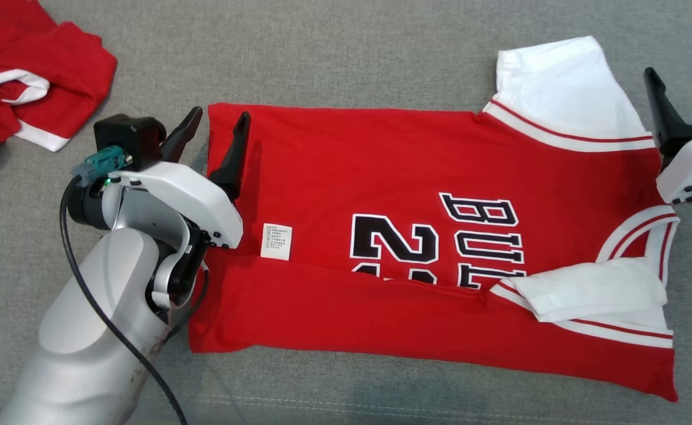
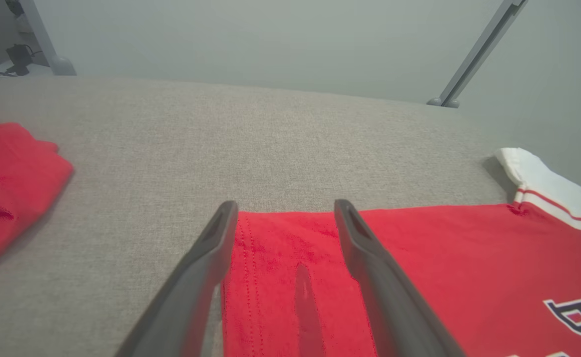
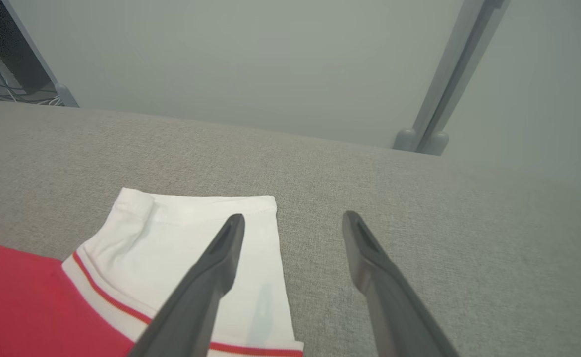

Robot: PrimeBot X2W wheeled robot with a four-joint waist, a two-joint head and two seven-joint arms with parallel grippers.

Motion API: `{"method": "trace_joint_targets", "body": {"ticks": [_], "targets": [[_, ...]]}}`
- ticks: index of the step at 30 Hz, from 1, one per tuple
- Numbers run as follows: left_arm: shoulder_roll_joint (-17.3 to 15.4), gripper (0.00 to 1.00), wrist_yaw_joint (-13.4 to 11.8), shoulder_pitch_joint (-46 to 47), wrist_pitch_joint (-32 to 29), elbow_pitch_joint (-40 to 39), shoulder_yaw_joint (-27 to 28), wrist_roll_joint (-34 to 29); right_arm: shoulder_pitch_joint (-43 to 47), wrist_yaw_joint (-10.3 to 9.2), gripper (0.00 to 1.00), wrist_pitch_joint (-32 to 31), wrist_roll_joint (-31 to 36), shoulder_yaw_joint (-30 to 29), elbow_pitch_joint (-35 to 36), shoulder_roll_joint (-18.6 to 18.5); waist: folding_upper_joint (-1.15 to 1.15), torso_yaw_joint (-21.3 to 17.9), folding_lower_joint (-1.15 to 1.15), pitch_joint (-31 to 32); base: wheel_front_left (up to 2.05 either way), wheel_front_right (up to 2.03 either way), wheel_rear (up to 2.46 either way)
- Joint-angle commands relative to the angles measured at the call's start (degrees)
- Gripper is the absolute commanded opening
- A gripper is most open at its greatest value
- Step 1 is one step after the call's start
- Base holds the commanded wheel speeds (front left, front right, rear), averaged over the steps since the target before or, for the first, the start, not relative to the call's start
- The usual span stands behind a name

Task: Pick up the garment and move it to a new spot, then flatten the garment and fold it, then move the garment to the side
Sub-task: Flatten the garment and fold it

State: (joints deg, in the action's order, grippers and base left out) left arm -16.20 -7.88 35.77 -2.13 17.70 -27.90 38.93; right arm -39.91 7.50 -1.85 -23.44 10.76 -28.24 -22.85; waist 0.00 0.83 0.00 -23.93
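- Garment point(image 1: 381, 165): red jersey, flat on grey fabric surface point(image 1: 346, 59), centre of head view. Near long edge already folded up over the front; near sleeve point(image 1: 594, 289) tucked in on top.
- Long axis: runs L–R across head view. Hem points to robot's left, collar and shoulders to its right. Printed front faces up; care label point(image 1: 276, 241) is exposed nr the hem end.
- Far sleeve point(image 1: 558, 82): white, unfolded, sticks out beyond the far edge.
- Left end effector point(image 1: 220, 115): released, fingers spread, straddling the far hem corner point(image 2: 251, 218); nothing gripped.
- Right end effector point(image 1: 676, 68): released, fingers spread, over far sleeve's outer edge (one finger above cloth, one above bare surface in right wrist view).
- Step in hand (judged): grasp far edge at both ends, fold toward robot.
- To do well: pinch the corner and the sleeve/shoulder seam at matching depth, top layer only; lift both ends together, keep edge taut along the long axis, lay it parallel to the near fold.
- Risk: uneven lift skews the fold.
- Second red garment point(image 1: 27, 77): crumpled, far left, well apart.
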Motion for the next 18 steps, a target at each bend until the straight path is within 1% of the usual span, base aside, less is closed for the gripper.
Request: {"method": "trace_joint_targets", "body": {"ticks": [1,8,14,18], "targets": [[-1.05,1.0,1.18,4.15,-0.49,1.45,1.49,0.33,-2.57,-0.01,1.0,-1.0,-1.61,2.42,-0.62,-1.42,0.0,2.11,0.0,-3.22,0.0,0.0,0.0],[0.82,1.0,4.07,9.27,-1.85,9.46,0.45,1.35,-9.81,-0.01,1.0,-3.57,-5.8,6.76,-8.43,-2.12,0.0,3.09,0.0,-4.89,0.0,0.0,0.0],[1.43,1.0,5.55,11.66,-2.49,13.18,-0.07,1.78,-14.55,-0.01,1.0,-5.09,-7.63,9.98,-12.78,-1.92,0.0,3.32,0.0,-6.18,0.0,0.0,0.0],[2.03,1.0,7.07,13.58,-2.78,15.34,-0.35,2.33,-18.39,-0.01,1.0,-5.99,-8.72,12.22,-15.85,-1.82,0.0,3.5,0.0,-7.63,0.0,0.0,0.0]]}}
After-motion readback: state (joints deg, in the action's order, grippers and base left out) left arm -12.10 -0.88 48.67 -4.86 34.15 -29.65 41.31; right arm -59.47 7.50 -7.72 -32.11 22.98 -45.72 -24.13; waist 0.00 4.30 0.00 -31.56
